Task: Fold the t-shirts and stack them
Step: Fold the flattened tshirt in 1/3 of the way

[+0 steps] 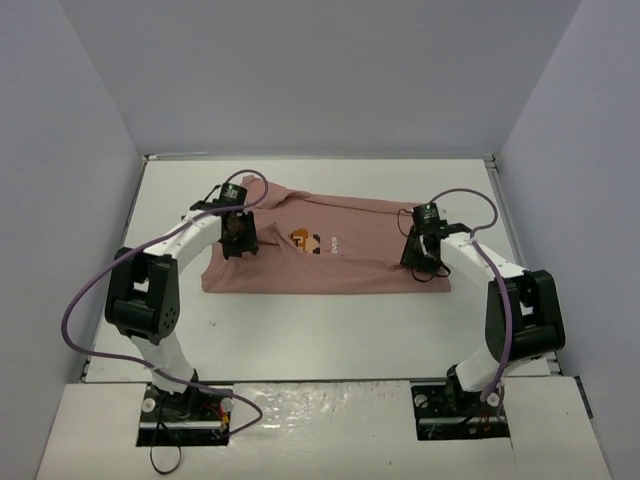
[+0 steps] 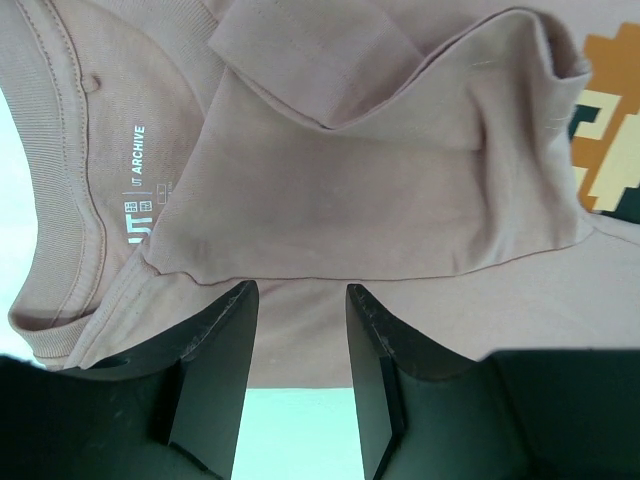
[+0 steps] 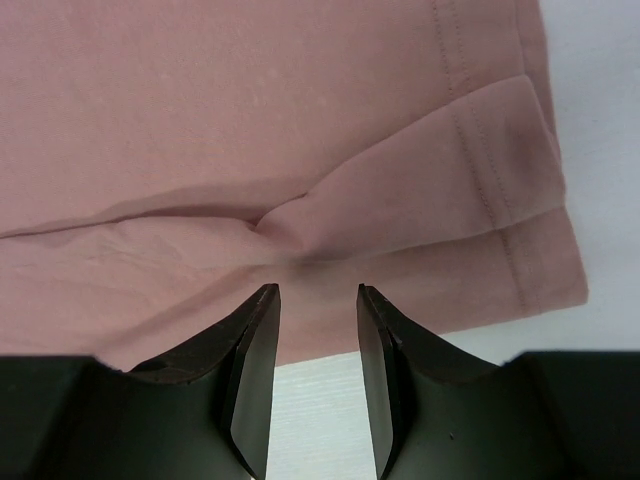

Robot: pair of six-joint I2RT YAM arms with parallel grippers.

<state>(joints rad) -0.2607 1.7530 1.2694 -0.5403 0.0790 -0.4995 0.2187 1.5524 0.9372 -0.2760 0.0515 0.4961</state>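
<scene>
The salmon-pink t-shirt point(image 1: 330, 255) lies partly folded across the middle of the white table point(image 1: 330, 330), pixel graphic point(image 1: 312, 242) facing up. My left gripper point(image 1: 238, 240) hovers over its left part near the collar; in the left wrist view point(image 2: 298, 290) the jaws are open and empty above the folded sleeve point(image 2: 380, 180) and collar label point(image 2: 135, 190). My right gripper point(image 1: 423, 262) is over the shirt's right end; in the right wrist view point(image 3: 318, 292) it is open and empty just above the hem point(image 3: 500, 200) and a small fabric ridge point(image 3: 300, 215).
Grey walls point(image 1: 320, 70) close in the table on the left, back and right. The arm bases point(image 1: 185, 405) stand at the near edge. Purple cables point(image 1: 80, 300) loop beside each arm.
</scene>
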